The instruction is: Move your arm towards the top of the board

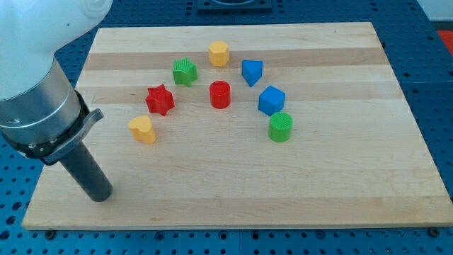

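Note:
My tip (101,196) rests on the wooden board (340,177) near its bottom left corner, below and left of all the blocks. The nearest block is a yellow heart-like block (142,129), up and right of the tip. Beyond it are a red star (160,99), a green star-like block (185,71), a yellow hexagon (219,53), a red cylinder (220,94), a blue triangular block (251,72), a blue cube (271,100) and a green cylinder (280,127). The tip touches no block.
The arm's grey and white body (35,85) fills the view's upper left and hangs over the board's left edge. A blue perforated table (439,85) surrounds the board.

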`<state>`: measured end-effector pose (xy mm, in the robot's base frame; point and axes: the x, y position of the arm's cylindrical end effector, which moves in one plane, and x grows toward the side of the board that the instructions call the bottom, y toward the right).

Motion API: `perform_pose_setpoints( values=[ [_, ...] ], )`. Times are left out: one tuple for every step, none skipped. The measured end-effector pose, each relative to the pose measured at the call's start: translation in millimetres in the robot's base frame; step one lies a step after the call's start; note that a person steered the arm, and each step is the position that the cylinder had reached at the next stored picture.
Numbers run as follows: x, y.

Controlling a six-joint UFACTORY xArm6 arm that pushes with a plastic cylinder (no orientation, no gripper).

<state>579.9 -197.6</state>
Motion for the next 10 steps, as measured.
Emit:
perform_pose_setpoints(
  values=[
    [0,0],
    [-2,0],
    [-2,0],
    [-9,0],
    [-17,0],
    [-17,-1],
    [-17,-1],
    [-18,-1],
    [-18,-1],
    [-20,-1]
  ],
)
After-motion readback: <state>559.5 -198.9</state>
